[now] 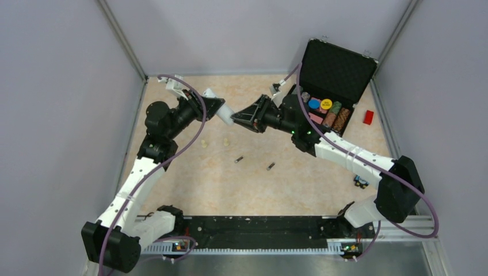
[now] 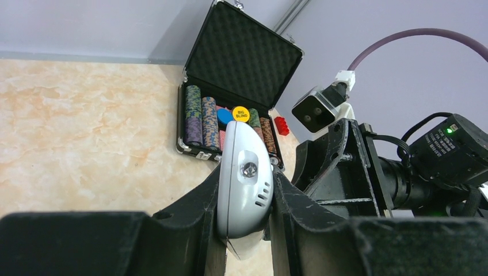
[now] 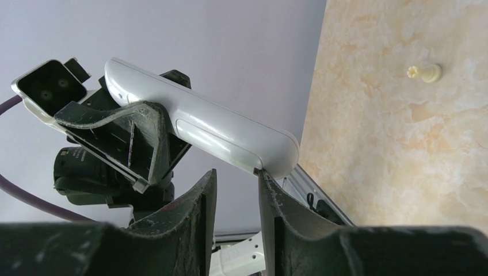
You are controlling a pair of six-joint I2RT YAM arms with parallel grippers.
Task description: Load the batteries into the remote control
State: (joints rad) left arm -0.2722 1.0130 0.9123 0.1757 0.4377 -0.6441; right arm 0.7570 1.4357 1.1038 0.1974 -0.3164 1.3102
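Observation:
The white remote control is held above the table in my left gripper, which is shut on it. In the left wrist view the remote stands on edge between the two fingers, its screw and slots facing the camera. My right gripper is mostly shut at the remote's free end. In the right wrist view one fingertip touches the end of the remote, and nothing sits between the fingers. Two dark batteries lie on the table in front of both grippers.
An open black case with poker chips stands at the back right and shows in the left wrist view. A red block lies beside it. Two cream pegs lie left of the batteries. A small dark object lies by the right arm.

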